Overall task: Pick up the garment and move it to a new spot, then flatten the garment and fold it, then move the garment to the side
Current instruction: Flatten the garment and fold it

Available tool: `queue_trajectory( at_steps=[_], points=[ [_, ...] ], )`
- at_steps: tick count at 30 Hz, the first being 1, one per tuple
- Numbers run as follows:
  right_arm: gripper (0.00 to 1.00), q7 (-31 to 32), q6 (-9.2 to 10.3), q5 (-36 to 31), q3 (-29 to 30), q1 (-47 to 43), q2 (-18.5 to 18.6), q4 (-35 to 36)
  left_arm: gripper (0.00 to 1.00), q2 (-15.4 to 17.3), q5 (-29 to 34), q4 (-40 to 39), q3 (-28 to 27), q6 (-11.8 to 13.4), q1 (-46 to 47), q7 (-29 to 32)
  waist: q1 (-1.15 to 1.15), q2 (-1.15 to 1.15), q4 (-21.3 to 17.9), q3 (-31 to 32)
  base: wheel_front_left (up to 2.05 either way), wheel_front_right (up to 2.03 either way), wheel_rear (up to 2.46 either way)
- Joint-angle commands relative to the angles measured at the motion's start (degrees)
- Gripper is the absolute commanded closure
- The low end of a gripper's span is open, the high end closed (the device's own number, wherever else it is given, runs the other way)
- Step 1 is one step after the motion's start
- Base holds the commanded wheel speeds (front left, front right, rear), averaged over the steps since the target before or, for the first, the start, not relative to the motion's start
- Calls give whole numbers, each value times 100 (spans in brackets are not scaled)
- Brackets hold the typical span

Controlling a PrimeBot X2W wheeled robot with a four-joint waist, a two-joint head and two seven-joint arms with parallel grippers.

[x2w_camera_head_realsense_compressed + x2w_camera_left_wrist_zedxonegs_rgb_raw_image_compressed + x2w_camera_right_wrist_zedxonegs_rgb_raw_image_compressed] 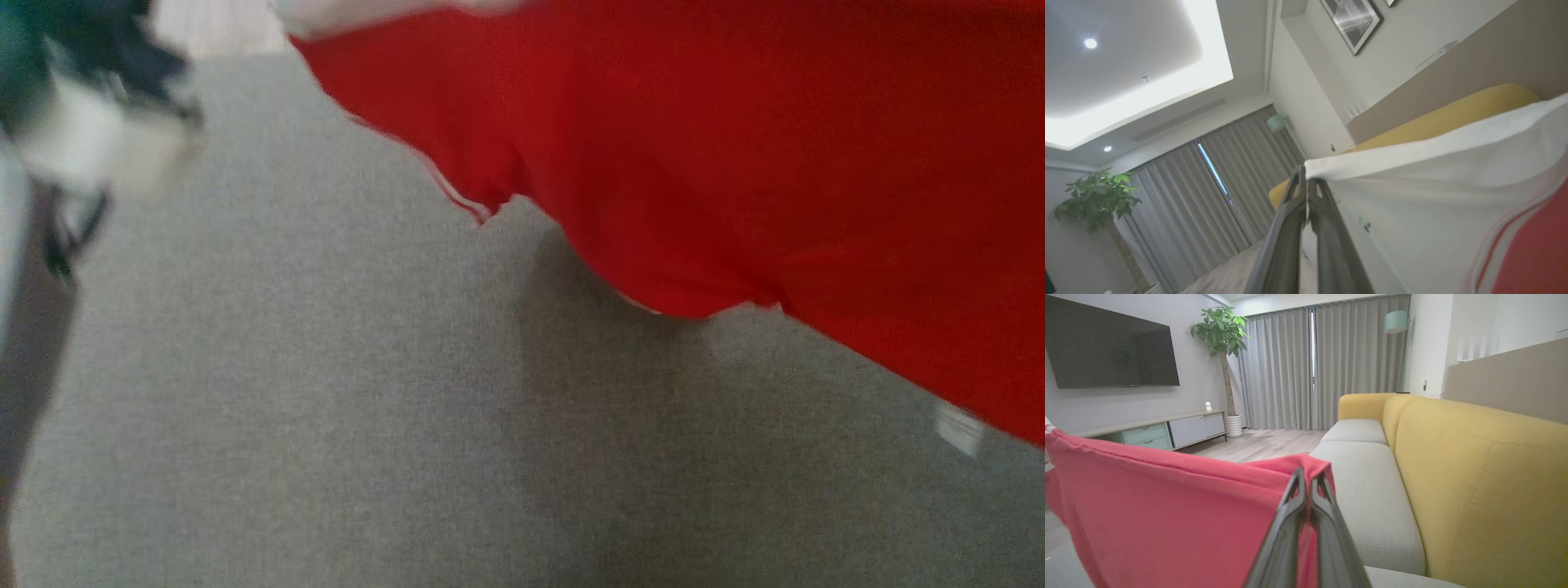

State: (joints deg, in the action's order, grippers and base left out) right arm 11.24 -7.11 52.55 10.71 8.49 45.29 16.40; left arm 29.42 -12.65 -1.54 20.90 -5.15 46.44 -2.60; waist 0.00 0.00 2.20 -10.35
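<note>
We have the garment (1167,506) pinched at two points. The right gripper (1308,486) has its jaws closed on a red corner of the cloth. The left gripper (1306,179) has its jaws closed on a corner of the white part, which runs to red past a striped band. Between the two grips the cloth hangs as a red sheet, clear of the grey seat (326,408) below the jaws, with its lower edge sagging in two lobes.

We judge this to be the carry to a new spot, ahead of the flattening. To do it well, we would keep both grips level and far enough apart that the top edge runs straight. We would then lower until the hanging edge meets the seat first, and draw the jaws back so the rest lays down without bunching. The yellow backrest (1474,477), off to the right of the right jaws, needs a wide berth.

Much is hard to read. The head view is smeared, and the dark and white shape (90,114) at its upper left is probably part of an arm, though we cannot be sure. The garment's far side and sleeves are cut off, so its shape stays unclear. A small white label (957,429) shows near the lower edge.
</note>
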Motion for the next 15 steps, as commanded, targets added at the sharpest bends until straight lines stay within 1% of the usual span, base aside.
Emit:
queue_trajectory(
  at_steps=[1,3,5,9,10,11,13,15],
  points=[
    [100,42,-37,53,-136,379,310,38,100,205,-35,31,-229,-13,432,85,0,0,-52,-270,0,0,0],
    [100,82,-37,53,-568,1217,282,-283,100,162,-5,493,-133,-81,1028,163,0,0,-73,-530,0,0,0],
    [100,91,-37,-22,-1037,2115,173,-688,100,144,101,1026,2,-134,1646,140,0,0,-95,-824,0,0,0],
    [100,-5,-37,-416,-1891,3808,-275,-1496,100,64,354,2091,155,-169,2825,-130,0,0,-151,-1350,0,0,0],
    [100,-182,-37,-632,-2164,4563,-453,-1950,100,-12,515,2525,154,-94,3384,-409,0,0,-152,-1547,0,0,0],
    [100,-299,-37,-732,-2283,4892,-514,-2164,100,-62,583,2717,142,-25,3638,-574,0,0,-144,-1615,0,0,0],
    [100,-580,-37,-886,-2478,5426,-607,-2567,100,-153,726,3039,129,133,4084,-912,0,0,-127,-1691,0,0,0],
    [100,-819,-37,-959,-2695,5774,-606,-2897,100,-254,786,3224,115,246,4348,-1117,0,0,-95,-1707,0,0,0]
  ],
)
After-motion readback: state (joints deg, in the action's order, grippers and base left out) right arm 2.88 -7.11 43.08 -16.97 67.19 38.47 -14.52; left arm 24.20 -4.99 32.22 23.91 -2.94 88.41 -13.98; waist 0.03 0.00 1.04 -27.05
